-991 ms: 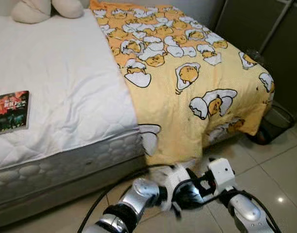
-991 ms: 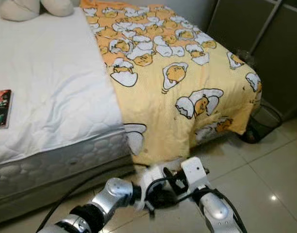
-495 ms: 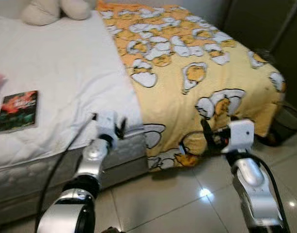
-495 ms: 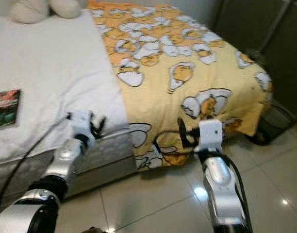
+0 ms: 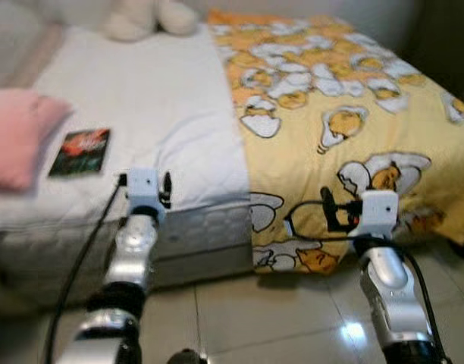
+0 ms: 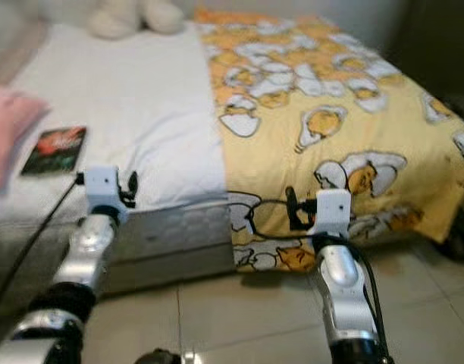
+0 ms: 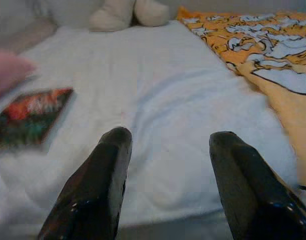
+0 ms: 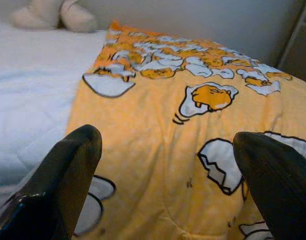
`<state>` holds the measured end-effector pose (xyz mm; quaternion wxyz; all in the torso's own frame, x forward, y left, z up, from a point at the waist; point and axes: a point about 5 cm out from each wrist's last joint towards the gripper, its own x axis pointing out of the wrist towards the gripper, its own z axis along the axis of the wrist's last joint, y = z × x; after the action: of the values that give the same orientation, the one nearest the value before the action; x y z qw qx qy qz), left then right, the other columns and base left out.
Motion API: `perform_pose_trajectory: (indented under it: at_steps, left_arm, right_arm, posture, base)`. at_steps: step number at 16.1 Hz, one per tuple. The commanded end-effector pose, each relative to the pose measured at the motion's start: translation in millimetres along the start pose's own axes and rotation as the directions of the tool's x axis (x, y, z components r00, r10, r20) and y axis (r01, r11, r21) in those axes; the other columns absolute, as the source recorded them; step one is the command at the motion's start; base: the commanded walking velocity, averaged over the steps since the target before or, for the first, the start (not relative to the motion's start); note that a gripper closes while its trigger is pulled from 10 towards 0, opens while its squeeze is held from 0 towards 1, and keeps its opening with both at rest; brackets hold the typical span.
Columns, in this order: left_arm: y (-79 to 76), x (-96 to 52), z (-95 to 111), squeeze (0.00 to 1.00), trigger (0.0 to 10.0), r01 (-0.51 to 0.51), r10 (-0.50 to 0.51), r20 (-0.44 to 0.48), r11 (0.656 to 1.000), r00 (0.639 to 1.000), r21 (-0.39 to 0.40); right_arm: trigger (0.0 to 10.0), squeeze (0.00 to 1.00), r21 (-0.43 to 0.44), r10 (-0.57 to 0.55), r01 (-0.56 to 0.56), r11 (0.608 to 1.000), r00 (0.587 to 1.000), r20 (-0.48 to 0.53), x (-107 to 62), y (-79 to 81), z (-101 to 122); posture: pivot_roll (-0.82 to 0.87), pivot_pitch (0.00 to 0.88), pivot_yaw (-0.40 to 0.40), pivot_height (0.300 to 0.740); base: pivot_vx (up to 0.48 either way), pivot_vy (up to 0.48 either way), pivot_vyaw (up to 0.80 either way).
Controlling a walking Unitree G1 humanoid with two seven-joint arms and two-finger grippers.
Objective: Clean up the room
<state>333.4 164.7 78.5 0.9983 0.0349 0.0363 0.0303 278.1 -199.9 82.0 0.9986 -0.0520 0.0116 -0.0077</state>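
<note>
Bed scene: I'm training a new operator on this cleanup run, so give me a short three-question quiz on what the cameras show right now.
1. True or false: the book lies on the yellow blanket.
2. Multiple choice: the right gripper faces a) the pink pillow, b) the yellow blanket's hanging edge, c) the floor tiles.
3. Fill in: the left gripper is ____ and holds nothing, raised at the edge of the white mattress.

Key
1. False: it lies on the white mattress, beside the pink pillow.
2. b.
3. open.
</note>
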Motion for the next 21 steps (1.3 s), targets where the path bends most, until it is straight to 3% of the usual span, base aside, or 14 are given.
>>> perform_pose_trajectory:
  at_steps: [1, 4, 6, 7, 11, 15, 17, 21]
  left_arm:
    - [-0.8, -1.2, 0.7, 0.0, 10.0, -0.014, 0.014, -0.005, 1.0, 1.0, 0.027]
    - [-11.8, -0.9, 3.1, 0.0, 10.0, 0.049, -0.049, 0.003, 0.997, 0.999, 0.06]
    - [-33.6, -2.0, 3.1, 0.0, 10.0, 0.192, -0.192, -0.008, 0.978, 0.981, 0.079]
    - [-36.7, -3.0, 3.3, 0.0, 10.0, 0.219, -0.219, -0.007, 0.972, 0.976, 0.091]
    - [-34.6, -9.3, -4.2, 0.0, 10.0, 0.19, -0.189, -0.031, 0.981, 0.981, 0.031]
    - [-34.6, -16.2, -11.3, 0.0, 10.0, 0.215, -0.213, -0.038, 0.976, 0.976, 0.041]
    - [-23.6, -17.4, -15.6, 0.0, 10.0, 0.195, -0.193, -0.038, 0.978, 0.98, 0.067]
    - [-14.1, -18.0, -21.4, 0.0, 10.0, 0.134, -0.131, -0.074, 0.99, 0.989, 0.041]
  right_arm:
    - [10.0, 0.0, -0.01, 0.02, -0.02, 1.0, 1.0, 0.019, 2.7, 1.3, 2.5]
    - [10.0, 0.0, -0.012, 0.049, -0.049, 0.999, 0.999, 0.016, 3.3, 3.2, -0.2]
    - [10.0, 0.0, -0.007, 0.062, -0.062, 0.998, 0.998, -0.002, 2.8, 4.3, -5.3]
    - [10.0, 0.0, -0.006, 0.067, -0.067, 0.998, 0.998, -0.009, 1.7, 5.3, -7.7]
    - [10.0, 0.0, -0.002, 0.102, -0.102, 0.995, 0.994, -0.044, -6.2, 12.4, -20.2]
    - [10.0, 0.0, 0.001, 0.132, -0.132, 0.991, 0.989, -0.062, -10.2, 16.0, -25.8]
    - [10.0, 0.0, 0.012, 0.143, -0.143, 0.99, 0.988, -0.055, -10.0, 15.4, -25.4]
    - [10.0, 0.0, 0.006, 0.145, -0.145, 0.989, 0.988, -0.051, -9.9, 13.9, -25.6]
  posture:
    - [-0.01, 0.0, -0.003, 0.74]
    - [0.0, 0.0, -0.013, 0.74]
    - [0.01, 0.0, -0.015, 0.74]
    - [0.01, 0.0, -0.014, 0.74]
    - [0.02, 0.0, -0.011, 0.74]
    - [0.03, 0.0, -0.013, 0.74]
    - [0.02, 0.0, -0.015, 0.74]
    - [0.02, 0.0, -0.011, 0.74]
  base:
    - [0.0, -0.458, 0.62]
    - [0.0, -0.455, 0.58]
    - [0.0, 0.0, 0.5]
    - [0.0, 0.0, 0.0]
    - [0.0, -0.455, 0.0]
    - [0.171, -0.142, 0.0]
    - [0.0, 0.0, 0.0]
    - [0.0, -0.12, 0.0]
